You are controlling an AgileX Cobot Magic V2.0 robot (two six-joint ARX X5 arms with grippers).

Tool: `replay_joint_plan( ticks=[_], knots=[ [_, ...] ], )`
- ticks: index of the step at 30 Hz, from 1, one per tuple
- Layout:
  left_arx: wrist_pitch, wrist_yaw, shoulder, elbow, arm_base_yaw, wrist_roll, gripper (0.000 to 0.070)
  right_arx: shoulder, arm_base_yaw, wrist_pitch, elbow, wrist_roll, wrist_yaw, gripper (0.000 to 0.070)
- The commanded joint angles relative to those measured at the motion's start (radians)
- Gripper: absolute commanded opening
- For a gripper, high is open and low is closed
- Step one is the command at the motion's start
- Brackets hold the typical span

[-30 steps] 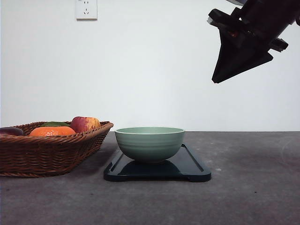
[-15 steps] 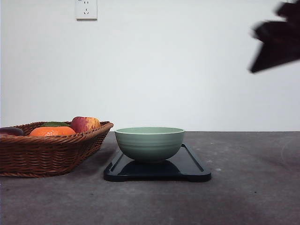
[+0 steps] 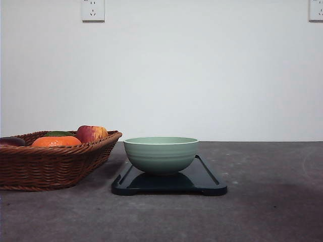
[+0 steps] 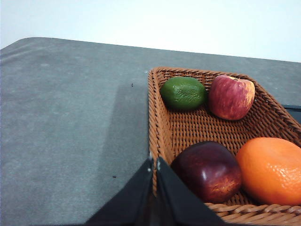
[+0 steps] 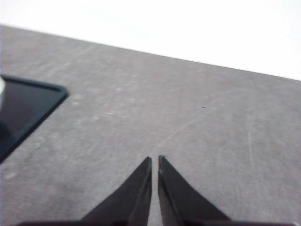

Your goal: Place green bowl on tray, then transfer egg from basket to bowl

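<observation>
Your counter is dark grey, matte and faintly speckled, running back to a plain white wall with two outlets, one upper left, one cut off at the upper right corner. The bowl sits upright on the tray, left of its middle. The basket stands just left of the tray, holding an apple, an orange, a green fruit and a dark red fruit; you've got no egg visible in it. Your left claw hangs over the basket's rim, tips pressed together, gripping nothing. Your right claw is over bare counter well away from the tray, tips nearly touching, also empty.
</observation>
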Motion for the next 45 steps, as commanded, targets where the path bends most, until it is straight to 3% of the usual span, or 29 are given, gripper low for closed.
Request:
replay_joint_plan(
  ticks=[1, 6, 45],
  knots=[
    [-0.006, -0.005, 0.000, -0.019, 0.002, 0.010, 0.0000, -0.046, -0.008, -0.031, -0.010, 0.028, 0.003, 0.0016],
    [-0.006, -0.005, 0.000, -0.019, 0.002, 0.010, 0.0000, -0.149, -0.034, -0.107, -0.010, 0.029, 0.032, 0.0016],
    [-0.006, -0.005, 0.000, -0.019, 0.002, 0.010, 0.0000, -0.147, -0.044, -0.100, -0.010, 0.029, 0.031, 0.0016]
  ],
)
